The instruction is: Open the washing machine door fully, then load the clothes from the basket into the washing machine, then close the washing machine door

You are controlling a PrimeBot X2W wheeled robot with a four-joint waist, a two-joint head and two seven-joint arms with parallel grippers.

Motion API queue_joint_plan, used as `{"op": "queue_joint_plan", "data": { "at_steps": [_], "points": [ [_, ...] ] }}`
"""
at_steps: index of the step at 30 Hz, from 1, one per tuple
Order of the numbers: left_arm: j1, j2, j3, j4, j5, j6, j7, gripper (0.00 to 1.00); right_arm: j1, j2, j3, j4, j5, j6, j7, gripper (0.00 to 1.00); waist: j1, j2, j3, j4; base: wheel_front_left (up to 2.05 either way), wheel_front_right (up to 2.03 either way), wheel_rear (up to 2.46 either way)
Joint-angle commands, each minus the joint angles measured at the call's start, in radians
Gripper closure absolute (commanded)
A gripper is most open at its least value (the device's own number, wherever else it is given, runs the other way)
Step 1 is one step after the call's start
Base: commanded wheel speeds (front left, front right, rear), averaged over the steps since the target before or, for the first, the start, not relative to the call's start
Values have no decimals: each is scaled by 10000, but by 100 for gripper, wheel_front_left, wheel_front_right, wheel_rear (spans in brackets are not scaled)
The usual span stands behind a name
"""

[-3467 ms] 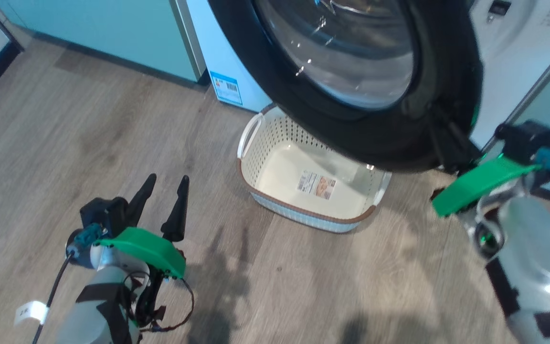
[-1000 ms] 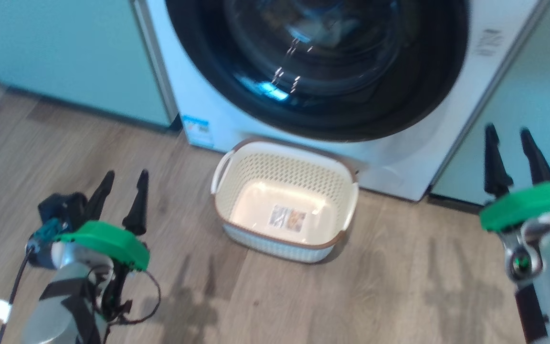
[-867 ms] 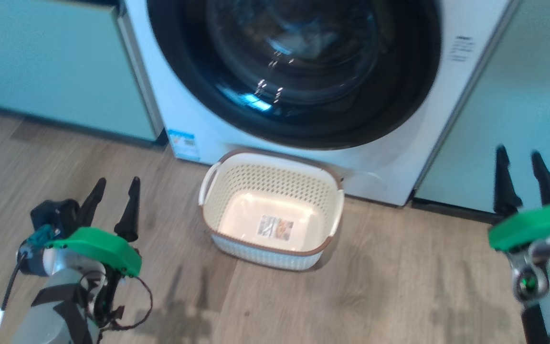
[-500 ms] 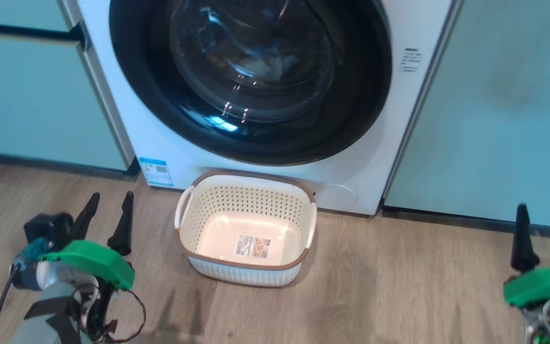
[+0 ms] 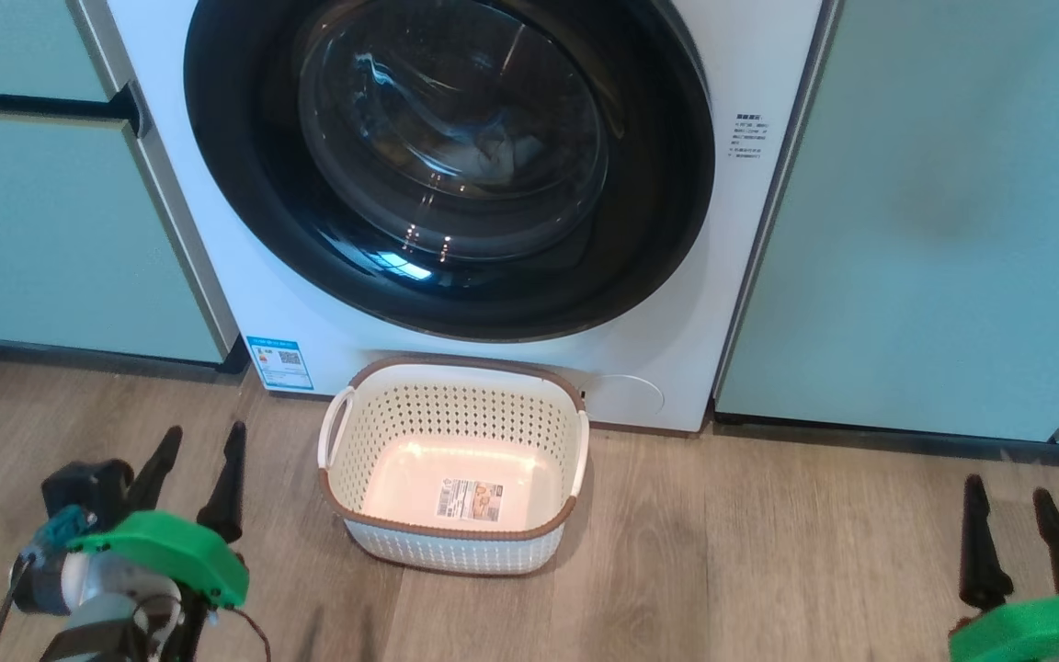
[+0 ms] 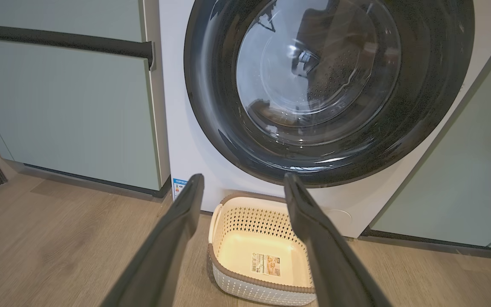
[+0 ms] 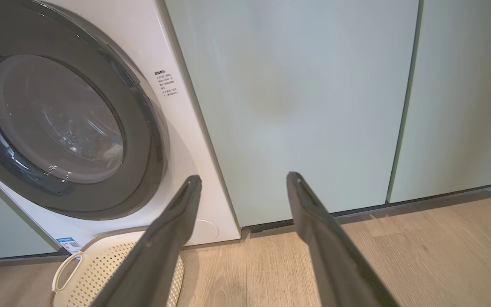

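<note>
Door (image 5: 244, 184) sits shut on the washer (image 5: 750, 276), clothes (image 5: 493, 156) behind its glass; basket (image 5: 456, 423) empty on the floor (image 5: 768, 552) below. Left fingers (image 5: 224, 487) and right fingers (image 5: 980, 542) gape wide, empty. Door likely stiff, slippery; grip its rim edge.

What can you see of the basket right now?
The basket is a small rectangular cream plastic tub with perforated walls, a brown rim and white side handles. It stands upright on the wood floor, close in front of the washing machine and under its shut door. Inside is only a label on its base.
</note>
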Motion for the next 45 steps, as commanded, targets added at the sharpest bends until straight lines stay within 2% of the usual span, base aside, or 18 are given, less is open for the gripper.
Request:
{"op": "queue_joint_plan", "data": {
  "at_steps": [1,15,42,43,45],
  "points": [
    [-376,258,438,-299,116,-12,-63,0,-231,-77,186,-440,59,-32,-55,0,1,-1,-26,19,0,0,0],
    [-143,304,412,-491,-15,-12,-63,0,350,-77,65,-662,-157,-32,-55,0,1,-1,-150,88,0,0,0],
    [-356,497,-137,-320,-450,-12,-63,0,370,-77,78,-698,-321,-32,-55,0,1,-1,-93,77,0,0,0],
    [234,119,-485,-67,-421,0,1,100,666,19,-134,-354,-286,0,0,100,1,-1,-92,78,0,0,0],
    [350,-48,-518,171,-437,4,8,100,701,73,-99,-60,-278,2,18,100,1,-1,-90,79,0,0,0]
  ]
}}
